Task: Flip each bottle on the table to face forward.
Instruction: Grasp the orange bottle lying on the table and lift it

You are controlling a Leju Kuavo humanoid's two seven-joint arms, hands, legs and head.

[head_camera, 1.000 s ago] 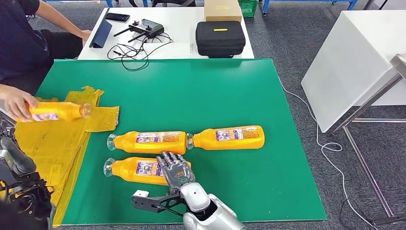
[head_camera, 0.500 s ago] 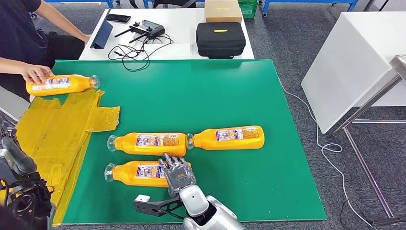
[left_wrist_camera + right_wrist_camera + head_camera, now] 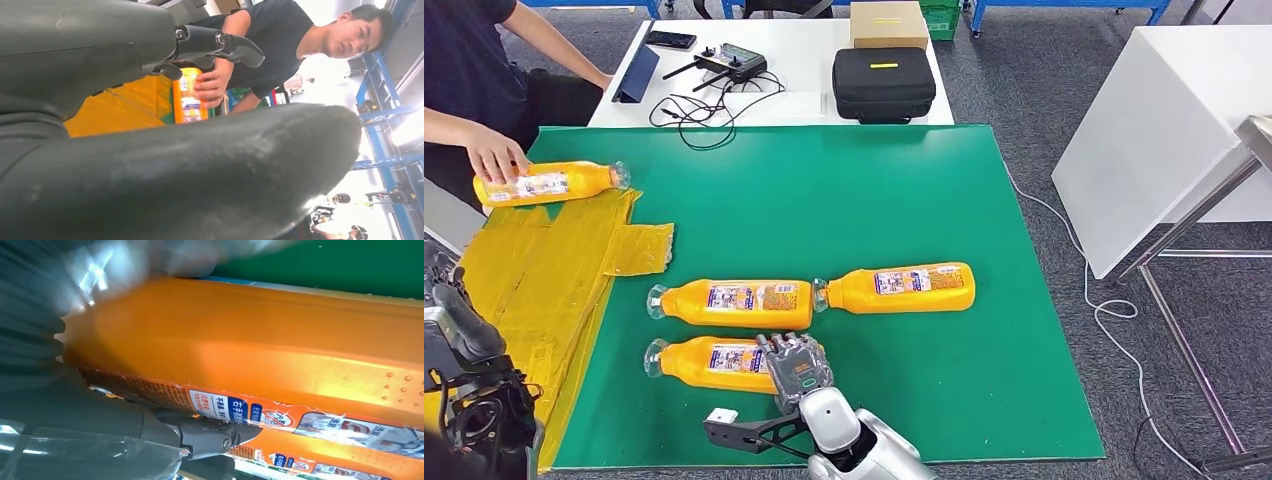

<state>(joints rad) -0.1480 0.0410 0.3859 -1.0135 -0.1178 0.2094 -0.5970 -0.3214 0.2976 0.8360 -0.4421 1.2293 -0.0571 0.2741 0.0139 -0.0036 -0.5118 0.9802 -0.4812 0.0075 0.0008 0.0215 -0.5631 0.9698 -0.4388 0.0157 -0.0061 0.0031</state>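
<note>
Three orange bottles lie on their sides on the green table point(image 3: 874, 190): one in the middle point(image 3: 734, 302), one to its right point(image 3: 902, 287), one nearest me point(image 3: 709, 362). My right hand point(image 3: 796, 362) lies over the nearest bottle's base end, fingers curled around it. In the right wrist view that bottle point(image 3: 280, 360) is close up, with a dark finger point(image 3: 205, 434) across its label. A fourth bottle point(image 3: 549, 184) lies at the far left under a person's hand point(image 3: 492, 152). My left hand point(image 3: 469, 385) hangs low at the left, fingers point(image 3: 215, 42) and thumb point(image 3: 200, 165) apart, holding nothing.
A crumpled yellow sheet point(image 3: 544, 270) covers the table's left side. Behind the green table stands a white table point(image 3: 804, 100) with a black case point(image 3: 884, 82), a controller point(image 3: 729, 60), cables and a cardboard box point(image 3: 889, 22). Another white table point(image 3: 1164, 120) stands at the right.
My right hand has drawn back slightly and curled its fingers over the nearest bottle. The person has carried the fourth bottle from over the yellow sheet to the table's far left corner.
</note>
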